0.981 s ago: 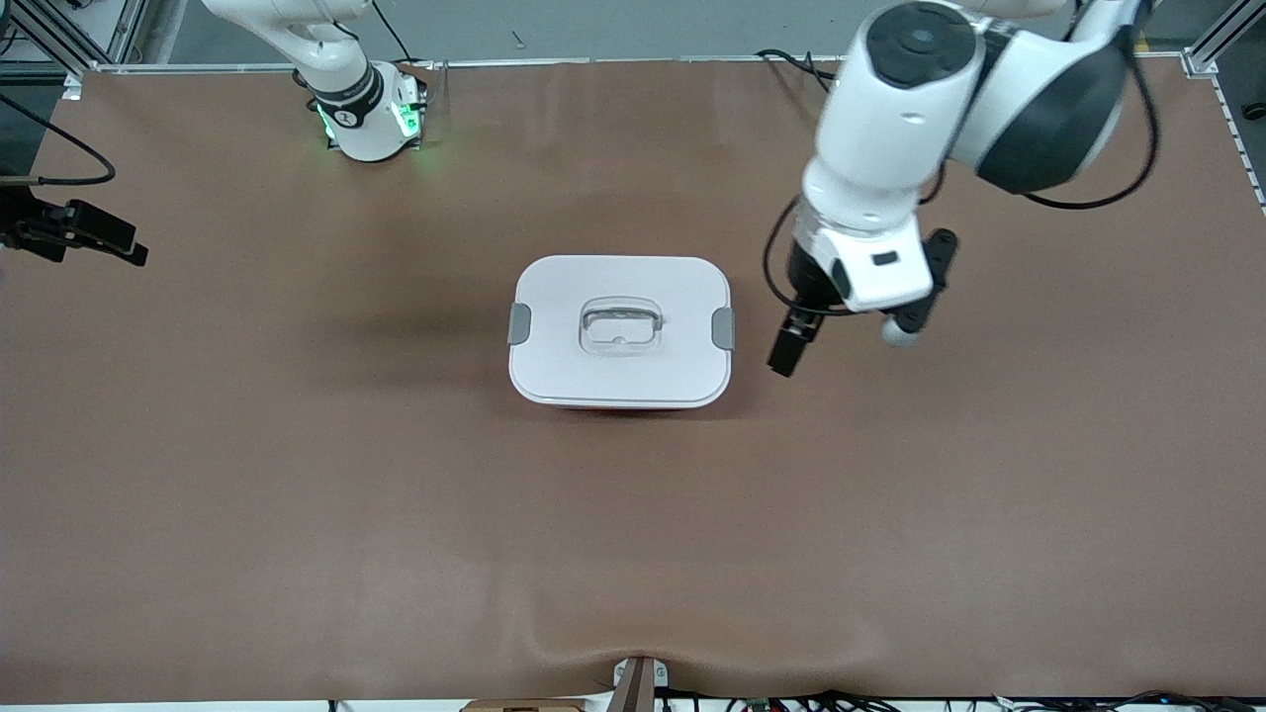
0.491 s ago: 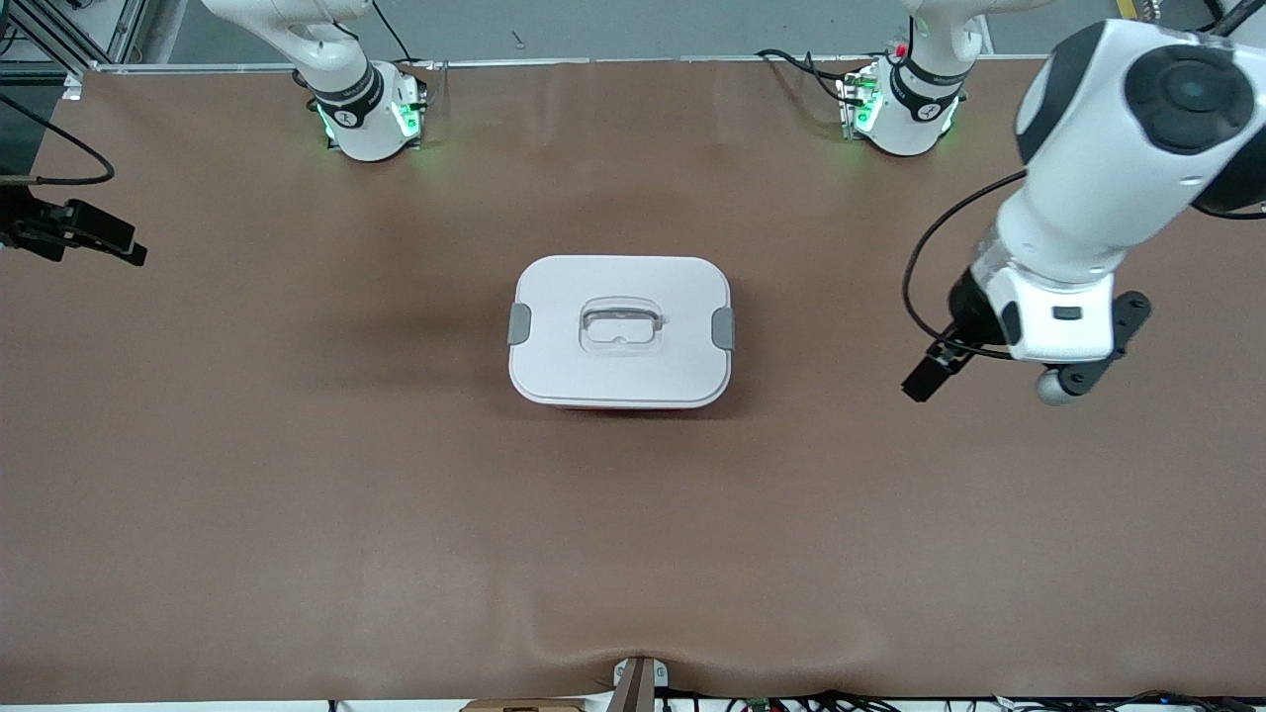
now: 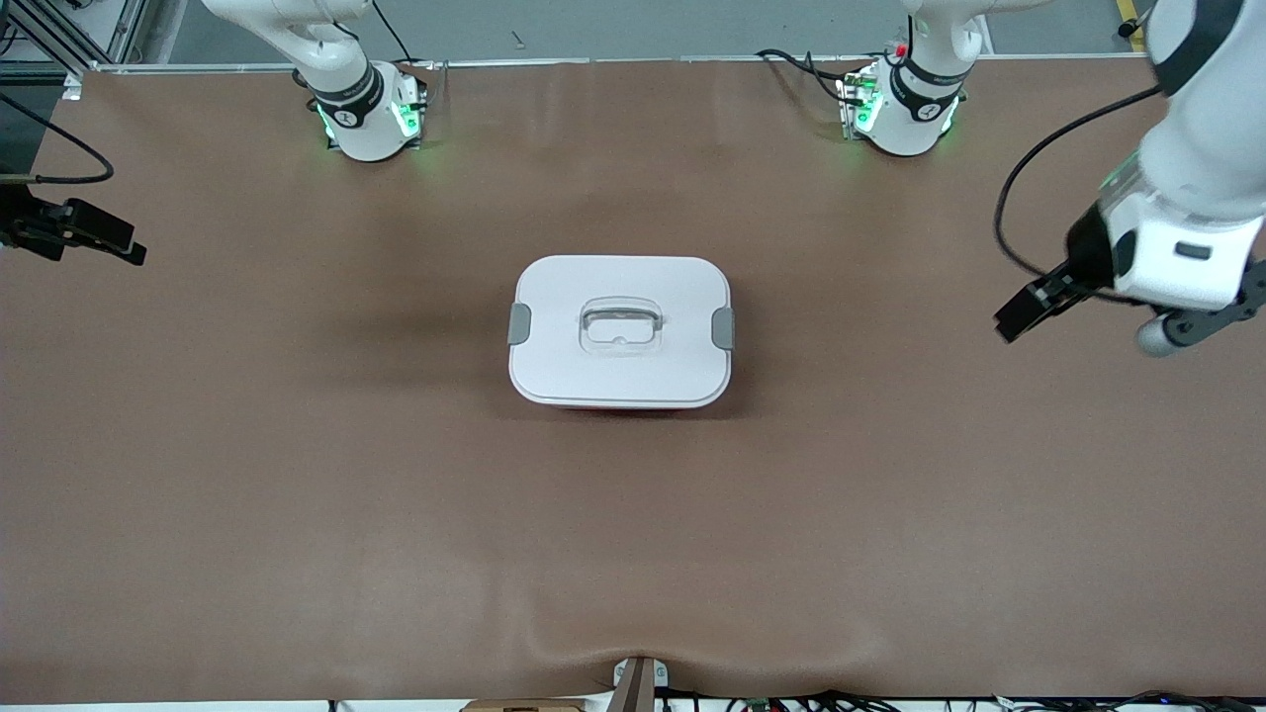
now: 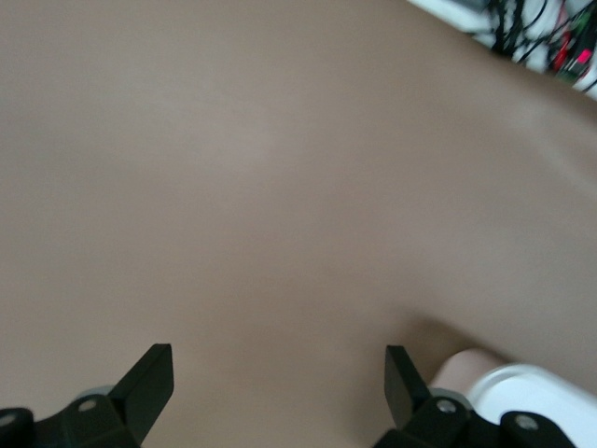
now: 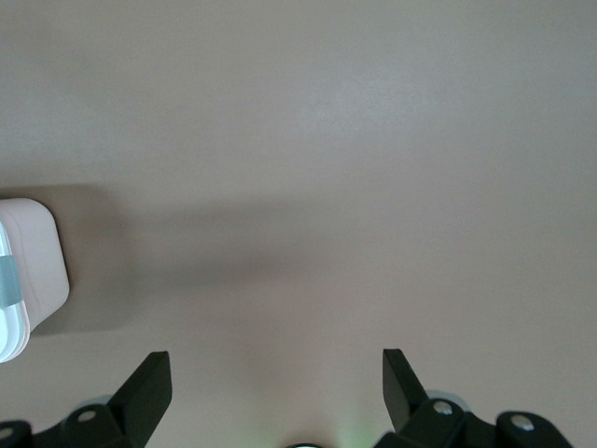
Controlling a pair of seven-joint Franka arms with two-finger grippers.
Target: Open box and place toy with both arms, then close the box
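Note:
The box (image 3: 620,331) stands shut in the middle of the table, its white lid on, a grey clip (image 3: 723,327) at each end and a clear handle (image 3: 618,324) on top. A corner of the box shows in the right wrist view (image 5: 28,271). The toy is out of view. My left gripper (image 3: 1029,309) is open and empty over bare table toward the left arm's end, well away from the box; its wrist view (image 4: 280,383) shows mat, a corner of the box and some cables. My right gripper (image 5: 277,387) is open and empty over bare table; it shows at the left edge of the front view.
The brown mat (image 3: 396,514) covers the whole table. The arm bases (image 3: 368,114) (image 3: 902,109) stand along the edge farthest from the front camera. My black right gripper with its cable (image 3: 74,232) sits at the right arm's end.
My left arm has swung away from beside the box toward the left arm's end of the table. The box has not moved.

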